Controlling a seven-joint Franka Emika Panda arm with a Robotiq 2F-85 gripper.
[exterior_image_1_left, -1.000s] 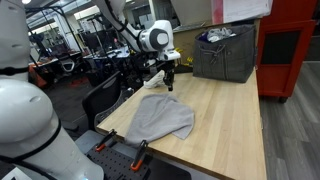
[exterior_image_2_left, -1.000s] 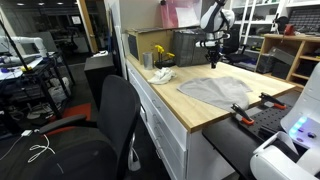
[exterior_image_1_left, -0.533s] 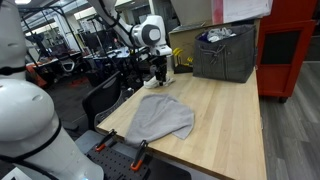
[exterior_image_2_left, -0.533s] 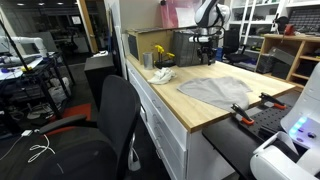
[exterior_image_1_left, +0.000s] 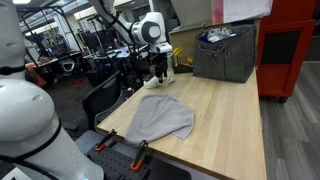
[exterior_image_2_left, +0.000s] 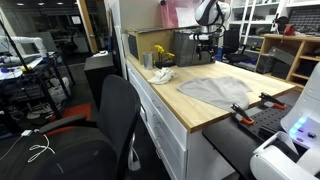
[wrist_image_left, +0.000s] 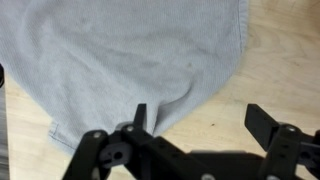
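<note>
One grey cloth (exterior_image_1_left: 160, 117) lies rumpled on the light wooden surface (exterior_image_1_left: 232, 118), at the lower centre of an exterior view. In the wrist view it fills the upper left of the frame, and a fold of its edge bulges down beside one finger. The hand (exterior_image_1_left: 160, 74) hangs above the cloth's far edge, released, jaws wide apart and holding nothing. A dark grey fabric bin (exterior_image_1_left: 225, 55) stands at upper right, well apart.
</note>
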